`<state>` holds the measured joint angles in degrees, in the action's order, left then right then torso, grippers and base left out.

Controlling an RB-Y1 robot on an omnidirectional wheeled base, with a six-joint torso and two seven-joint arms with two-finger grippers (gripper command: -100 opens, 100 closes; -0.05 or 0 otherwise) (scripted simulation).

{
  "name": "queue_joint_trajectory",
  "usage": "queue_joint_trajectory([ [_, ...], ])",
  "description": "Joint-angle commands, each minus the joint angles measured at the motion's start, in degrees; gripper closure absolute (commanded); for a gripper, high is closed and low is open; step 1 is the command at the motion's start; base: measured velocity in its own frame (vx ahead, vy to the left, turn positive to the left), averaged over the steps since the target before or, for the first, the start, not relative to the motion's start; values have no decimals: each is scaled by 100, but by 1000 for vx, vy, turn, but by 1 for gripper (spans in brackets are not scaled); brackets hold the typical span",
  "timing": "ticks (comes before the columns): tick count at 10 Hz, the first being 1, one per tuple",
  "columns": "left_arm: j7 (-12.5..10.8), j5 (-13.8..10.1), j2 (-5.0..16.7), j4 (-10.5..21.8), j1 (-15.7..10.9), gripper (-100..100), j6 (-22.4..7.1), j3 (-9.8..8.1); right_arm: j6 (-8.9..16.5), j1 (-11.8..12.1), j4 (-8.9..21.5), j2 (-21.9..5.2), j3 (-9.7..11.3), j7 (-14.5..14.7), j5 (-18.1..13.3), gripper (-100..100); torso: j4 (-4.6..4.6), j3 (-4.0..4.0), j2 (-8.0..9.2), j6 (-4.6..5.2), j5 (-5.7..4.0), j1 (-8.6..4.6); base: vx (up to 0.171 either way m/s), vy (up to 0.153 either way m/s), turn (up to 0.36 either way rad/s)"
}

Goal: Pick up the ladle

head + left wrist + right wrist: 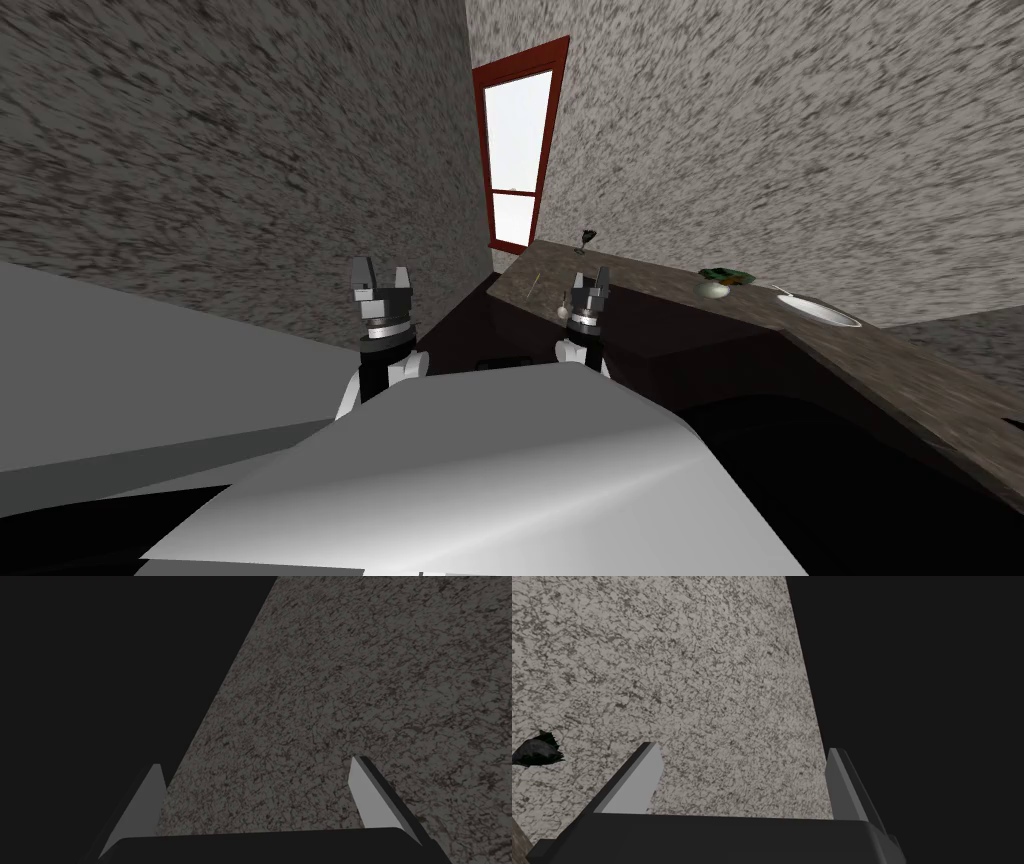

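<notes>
On counter (650,285), head view: thin ladle (537,285) near right tool (590,275), released; left tool (380,270) released too; wrist views: fingers (145,801) apart.

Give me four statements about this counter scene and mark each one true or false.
1. The left gripper and the right gripper are both open and empty. True.
2. The window has a white frame. False: the frame is red.
3. A sink is set into the counter. True.
4. The right gripper holds the ladle. False: it lies on the counter, apart from the fingers.
</notes>
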<state>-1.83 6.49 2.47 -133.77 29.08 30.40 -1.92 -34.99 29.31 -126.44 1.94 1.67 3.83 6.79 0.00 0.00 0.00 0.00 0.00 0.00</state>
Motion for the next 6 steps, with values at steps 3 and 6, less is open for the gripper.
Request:
queue_joint_trajectory([
  [3, 0, 0, 0, 0, 0, 0, 0, 0, -97, -59, -70, -578, 146, 45, -212, -100, 1, 1, 2, -1, 1, 4, -8, 15, 65],
  [6, 0, 0, 0, 0, 0, 0, 0, 0, -173, -130, -128, -1039, 286, 94, -438, -100, 1, 1, 2, 0, 1, 5, -7, 18, 61],
])
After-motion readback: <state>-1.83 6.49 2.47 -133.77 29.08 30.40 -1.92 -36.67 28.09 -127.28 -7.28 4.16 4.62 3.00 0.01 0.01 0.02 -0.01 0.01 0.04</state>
